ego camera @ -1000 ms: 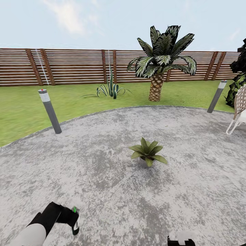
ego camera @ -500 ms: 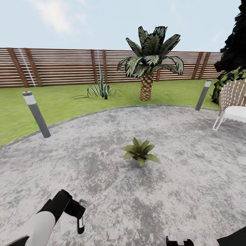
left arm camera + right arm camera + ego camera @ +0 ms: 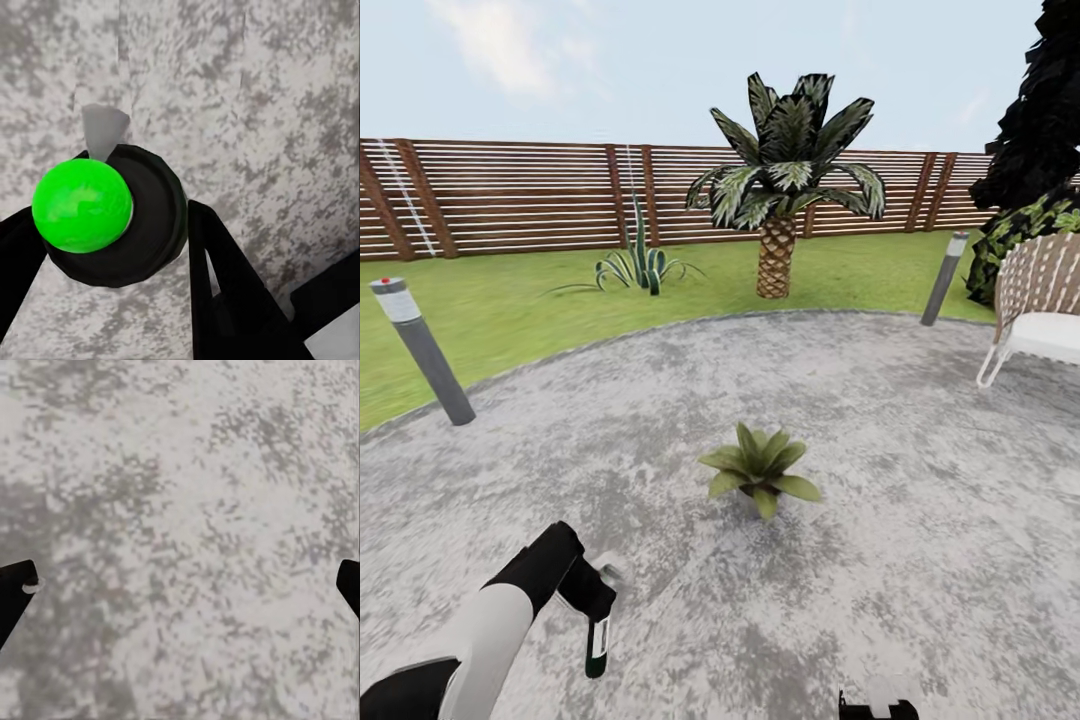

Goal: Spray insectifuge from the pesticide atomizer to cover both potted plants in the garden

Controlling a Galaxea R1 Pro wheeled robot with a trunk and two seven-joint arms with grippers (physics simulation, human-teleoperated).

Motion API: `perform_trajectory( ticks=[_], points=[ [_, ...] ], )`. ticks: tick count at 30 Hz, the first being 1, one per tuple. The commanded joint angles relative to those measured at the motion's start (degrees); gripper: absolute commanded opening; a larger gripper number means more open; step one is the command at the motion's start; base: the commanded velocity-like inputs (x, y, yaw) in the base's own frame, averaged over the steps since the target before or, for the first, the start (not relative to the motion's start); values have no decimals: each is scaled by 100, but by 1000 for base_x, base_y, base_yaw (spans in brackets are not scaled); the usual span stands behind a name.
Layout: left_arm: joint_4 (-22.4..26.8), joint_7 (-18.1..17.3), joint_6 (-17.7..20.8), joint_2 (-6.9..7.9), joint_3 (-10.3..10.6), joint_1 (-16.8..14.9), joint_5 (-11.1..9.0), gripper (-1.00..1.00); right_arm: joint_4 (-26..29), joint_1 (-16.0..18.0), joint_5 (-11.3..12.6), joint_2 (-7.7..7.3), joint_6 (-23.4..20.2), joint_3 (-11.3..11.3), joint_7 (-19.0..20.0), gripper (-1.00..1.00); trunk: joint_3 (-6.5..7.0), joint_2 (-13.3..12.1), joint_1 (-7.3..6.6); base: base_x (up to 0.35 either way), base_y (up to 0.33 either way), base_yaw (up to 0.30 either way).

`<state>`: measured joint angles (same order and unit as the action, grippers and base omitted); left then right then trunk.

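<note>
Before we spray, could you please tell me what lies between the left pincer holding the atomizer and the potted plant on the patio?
In the head view, only bare grey paving separates the left pincer, shut on the atomizer, from the potted plant.

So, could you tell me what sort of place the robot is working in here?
An outdoor garden, it seems: a round grey paved patio bordered by green lawn, a brown slatted wooden fence behind, and a palm on the grass.
</note>
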<state>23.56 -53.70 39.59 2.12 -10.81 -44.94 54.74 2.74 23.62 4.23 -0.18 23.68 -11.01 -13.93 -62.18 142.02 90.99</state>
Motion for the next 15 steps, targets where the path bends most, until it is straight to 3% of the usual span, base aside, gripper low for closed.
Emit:
perform_trajectory(
  ticks=[1, 11, 15],
  points=[
    [8, -40, 32, -7, -46, -4, 46, -100, -2, 2, 44, 0, 14, -49, -14, 100, -5, 2, 2, 328, -113, 0],
    [3, -44, 31, -4, -44, -6, 37, -100, -1, 2, 53, 9, 14, -50, -30, 100, -5, 2, 2, 334, -42, 0],
    [-1, -48, 34, 30, -44, -6, 39, -100, -1, 2, 60, 10, 14, -42, -31, 100, -5, 2, 2, 314, 131, -54]
  ],
)
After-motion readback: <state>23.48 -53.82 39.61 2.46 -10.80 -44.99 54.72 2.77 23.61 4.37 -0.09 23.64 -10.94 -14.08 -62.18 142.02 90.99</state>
